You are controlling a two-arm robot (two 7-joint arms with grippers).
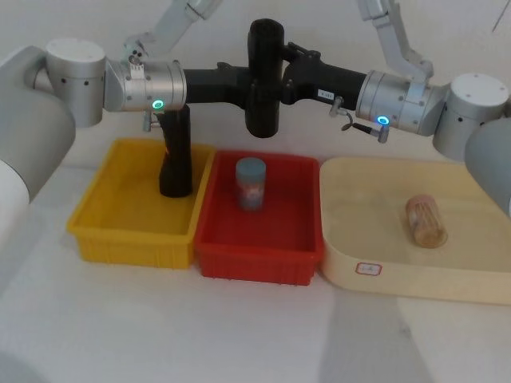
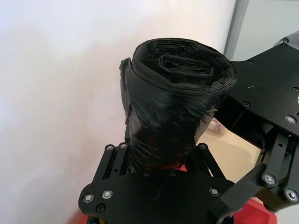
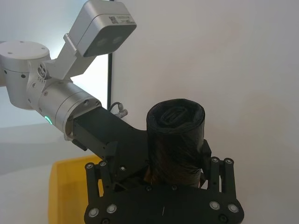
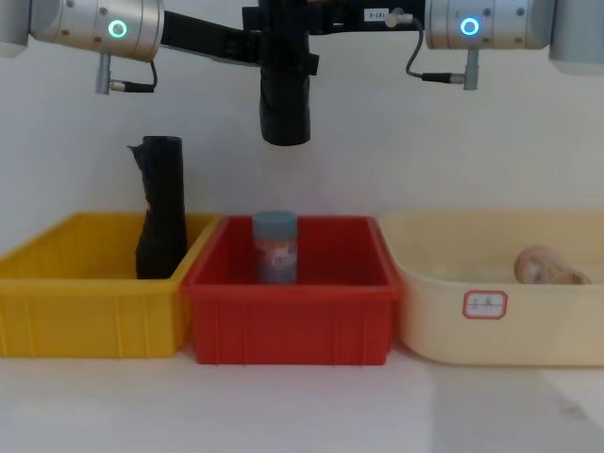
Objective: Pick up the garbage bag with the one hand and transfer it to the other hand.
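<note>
The garbage bag, a thick black roll, hangs upright in the air above the red bin. My left gripper, on the wrist with the greenish-teal ring, reaches in from the left and is shut on the roll's lower part. In the left wrist view the garbage bag stands between its fingers. My right gripper, on the blue-ringed wrist, comes in from the right. It stands open, its fingers set wider than the garbage bag on both sides. The chest view has the garbage bag high at the centre.
A yellow bin on the left holds a slimmer black roll standing upright. A blue can stands in the red bin. The cream tray on the right holds a brown jar lying on its side.
</note>
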